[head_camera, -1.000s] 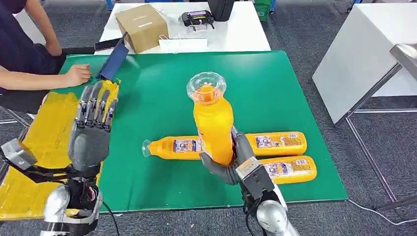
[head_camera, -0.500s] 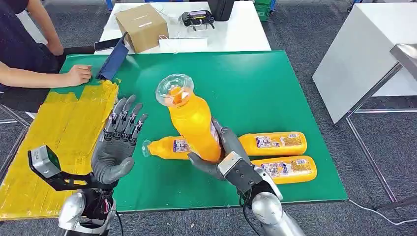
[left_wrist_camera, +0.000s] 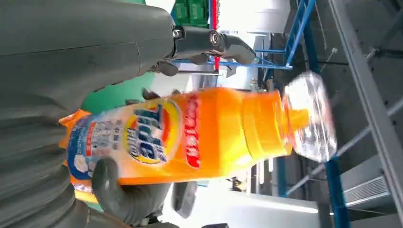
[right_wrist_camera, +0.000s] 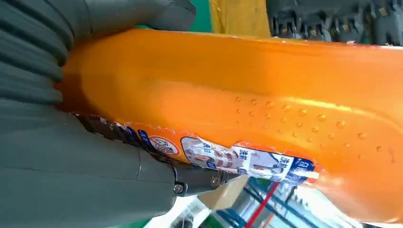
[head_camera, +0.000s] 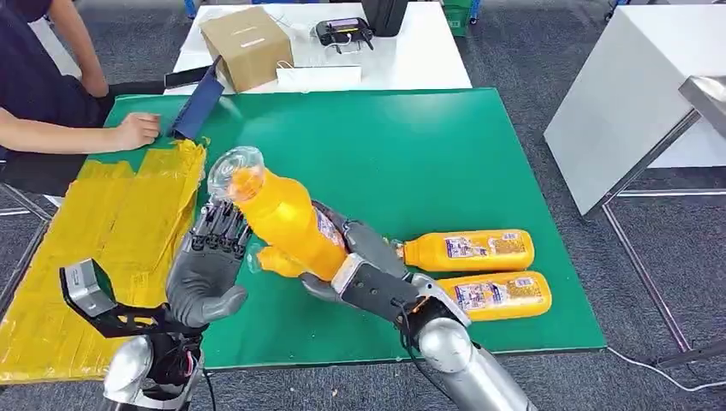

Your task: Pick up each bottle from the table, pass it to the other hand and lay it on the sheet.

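Green table [head_camera: 445,145], right robot hand [head_camera: 364,265] around blue-labelled orange bottle [head_camera: 287,218], left robot hand [head_camera: 205,265] spread beside it.

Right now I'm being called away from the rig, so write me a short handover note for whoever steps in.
Right hand: grips the lifted orange bottle low on its body, tilted toward the left hand.
Left hand: fingers spread, right beside the bottle; contact cannot be told, handover not yet made.
Yellow sheet: no bottle on it.
On the green table: two bottles lie by the right edge, the farther one and the nearer one; another orange one lies mostly hidden behind the hands.
Left: finish the pass, lay this bottle down, repeat.
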### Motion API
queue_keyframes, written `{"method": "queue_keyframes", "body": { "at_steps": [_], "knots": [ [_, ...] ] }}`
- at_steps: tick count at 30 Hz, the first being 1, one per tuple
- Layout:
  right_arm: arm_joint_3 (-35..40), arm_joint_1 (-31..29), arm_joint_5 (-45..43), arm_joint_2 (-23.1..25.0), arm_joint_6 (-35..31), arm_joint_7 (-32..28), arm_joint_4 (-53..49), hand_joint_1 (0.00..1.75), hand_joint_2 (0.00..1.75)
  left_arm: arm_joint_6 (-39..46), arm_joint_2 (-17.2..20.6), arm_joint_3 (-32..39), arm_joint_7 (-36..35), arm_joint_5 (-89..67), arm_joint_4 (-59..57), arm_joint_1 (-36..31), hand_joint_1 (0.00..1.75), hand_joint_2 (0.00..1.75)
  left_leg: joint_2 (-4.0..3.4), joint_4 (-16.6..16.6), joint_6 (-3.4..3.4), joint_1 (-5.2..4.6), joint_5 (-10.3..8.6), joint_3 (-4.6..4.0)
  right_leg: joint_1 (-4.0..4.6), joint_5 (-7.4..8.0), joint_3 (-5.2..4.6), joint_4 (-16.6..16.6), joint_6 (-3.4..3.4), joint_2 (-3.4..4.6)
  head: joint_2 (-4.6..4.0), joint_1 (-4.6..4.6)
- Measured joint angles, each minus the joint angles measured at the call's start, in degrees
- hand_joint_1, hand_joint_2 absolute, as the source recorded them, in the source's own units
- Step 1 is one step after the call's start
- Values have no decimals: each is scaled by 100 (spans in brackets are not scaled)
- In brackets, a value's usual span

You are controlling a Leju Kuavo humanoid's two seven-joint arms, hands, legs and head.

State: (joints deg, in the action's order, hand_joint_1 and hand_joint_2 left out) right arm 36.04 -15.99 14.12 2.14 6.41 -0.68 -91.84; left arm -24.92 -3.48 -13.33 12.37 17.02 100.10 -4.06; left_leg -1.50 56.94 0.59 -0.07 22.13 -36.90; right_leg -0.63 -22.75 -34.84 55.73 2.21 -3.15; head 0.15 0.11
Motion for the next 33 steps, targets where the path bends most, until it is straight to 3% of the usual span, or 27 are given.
{"method": "queue_keyframes", "body": {
  "at_steps": [25,26,33],
  "knots": [
    [1062,-767,437,-33,476,393,782,175,175,173,105,118,127,-774,-9,-12,2,175,1,0,0,0,-1,-1,0,0,-5,0,0,-1,0,0],
    [1092,-774,448,-33,487,398,789,175,175,173,116,125,120,-789,-13,-12,175,175,1,0,0,0,0,-1,0,-1,-5,0,0,-1,0,0],
    [1274,-860,500,-33,507,413,793,175,175,197,190,155,103,-961,-94,-18,175,175,1,0,0,0,-1,-2,0,-1,-5,0,0,-1,0,0]
  ]
}}
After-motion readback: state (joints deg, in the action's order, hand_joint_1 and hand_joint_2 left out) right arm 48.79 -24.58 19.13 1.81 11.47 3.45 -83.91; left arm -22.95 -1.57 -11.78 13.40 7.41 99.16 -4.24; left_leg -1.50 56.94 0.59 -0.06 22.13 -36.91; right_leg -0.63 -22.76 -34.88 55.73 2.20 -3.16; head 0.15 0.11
